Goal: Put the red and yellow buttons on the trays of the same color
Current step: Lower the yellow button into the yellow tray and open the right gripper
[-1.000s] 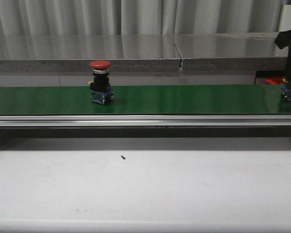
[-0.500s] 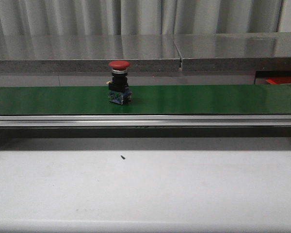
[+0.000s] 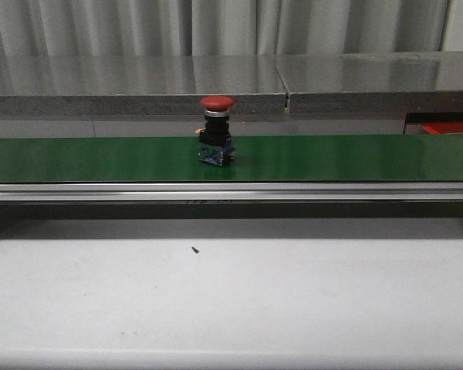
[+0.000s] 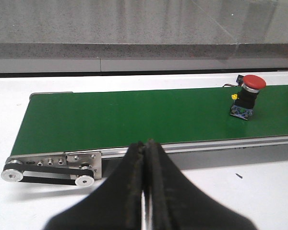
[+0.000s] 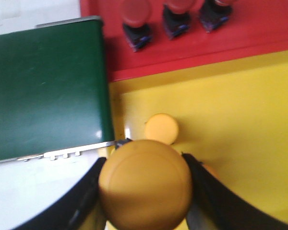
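The red button [image 3: 216,131] stands upright on the green conveyor belt [image 3: 332,158], a little left of the belt's middle in the front view, its red mushroom cap on top of a black body with a small blue base. No arm shows in the front view. The belt runs across a white counter [image 3: 231,301], on which a tiny dark speck [image 3: 195,249] lies in front of the belt's metal rail.

From the left wrist camera the same red button [image 4: 246,97] sits far along the belt, well apart from the left claw [image 4: 145,191]. That claw's two black fingers are pressed together with nothing between them, and it hangs over the white counter just in front of the belt's roller end [image 4: 48,171], pointing across the belt.

The right claw [image 5: 145,191] pinches a yellow button [image 5: 145,184], whose round cap fills the space between the two dark fingers seen on either side. It is held above the yellow tray [image 5: 240,124], close to the corner where that tray meets the end of the green belt [image 5: 45,91]. A second yellow button [image 5: 161,128] already stands on the yellow tray just beyond the held one. Next to the yellow tray, the red tray [image 5: 259,36] carries three red buttons [image 5: 136,21] in a row, somewhat blurred.
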Motion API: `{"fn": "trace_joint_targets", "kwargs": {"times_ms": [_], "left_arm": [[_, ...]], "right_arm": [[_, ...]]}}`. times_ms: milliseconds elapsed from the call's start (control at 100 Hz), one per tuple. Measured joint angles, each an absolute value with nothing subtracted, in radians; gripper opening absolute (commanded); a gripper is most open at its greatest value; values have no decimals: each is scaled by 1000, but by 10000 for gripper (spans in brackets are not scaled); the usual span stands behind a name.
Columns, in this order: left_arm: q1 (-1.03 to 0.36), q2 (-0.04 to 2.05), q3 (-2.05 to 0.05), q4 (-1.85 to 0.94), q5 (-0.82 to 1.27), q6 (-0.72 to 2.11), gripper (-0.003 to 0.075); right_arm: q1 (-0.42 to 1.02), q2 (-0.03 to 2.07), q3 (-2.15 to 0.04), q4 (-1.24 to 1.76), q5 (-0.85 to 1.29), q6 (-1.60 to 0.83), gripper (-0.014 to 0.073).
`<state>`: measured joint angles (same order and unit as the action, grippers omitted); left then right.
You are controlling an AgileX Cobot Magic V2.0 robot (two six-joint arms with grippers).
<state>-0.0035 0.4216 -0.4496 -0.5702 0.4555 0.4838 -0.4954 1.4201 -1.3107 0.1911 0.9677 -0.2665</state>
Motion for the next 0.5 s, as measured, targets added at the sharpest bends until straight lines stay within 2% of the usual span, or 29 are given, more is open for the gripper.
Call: {"fn": "trace_joint_targets", "kwargs": {"times_ms": [210,500], "left_arm": [[-4,422,-450,-572,455,484,-19],[-4,422,-450,-572,455,484,-19]], "right_arm": [[-609,1500,-1311,233,876,-265,204],[-627,1700,-1311,253,738,-264,204]]}}
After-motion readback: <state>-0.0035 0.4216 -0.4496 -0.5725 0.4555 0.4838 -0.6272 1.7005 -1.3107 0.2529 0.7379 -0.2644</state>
